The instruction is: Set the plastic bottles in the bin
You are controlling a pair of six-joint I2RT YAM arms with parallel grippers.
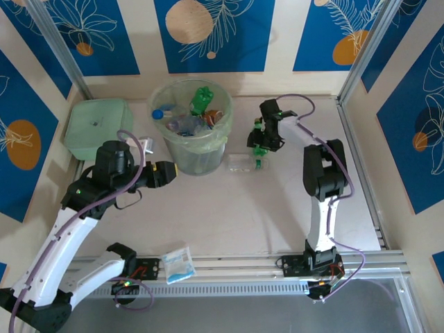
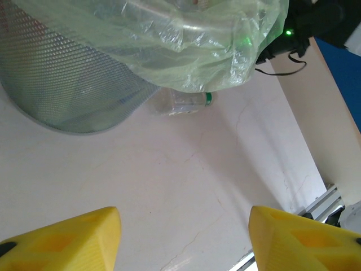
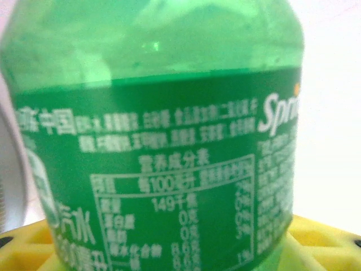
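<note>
The bin, a round pale-green bucket with a bag liner, stands at the back centre with several crushed bottles inside. My right gripper hovers just right of the bin, shut on a green Sprite bottle that rests between its yellow fingers. A clear bottle with a green cap lies on the table below that gripper, and it lies beside the bin's mesh wall as the clear bottle. My left gripper is open and empty by the bin's near-left side, held well above the table.
A square pale-green lidded box sits at the back left. A blue-and-white sachet lies by the front rail. The liner hangs over the bin's rim. Bare tabletop stretches in front of the bin.
</note>
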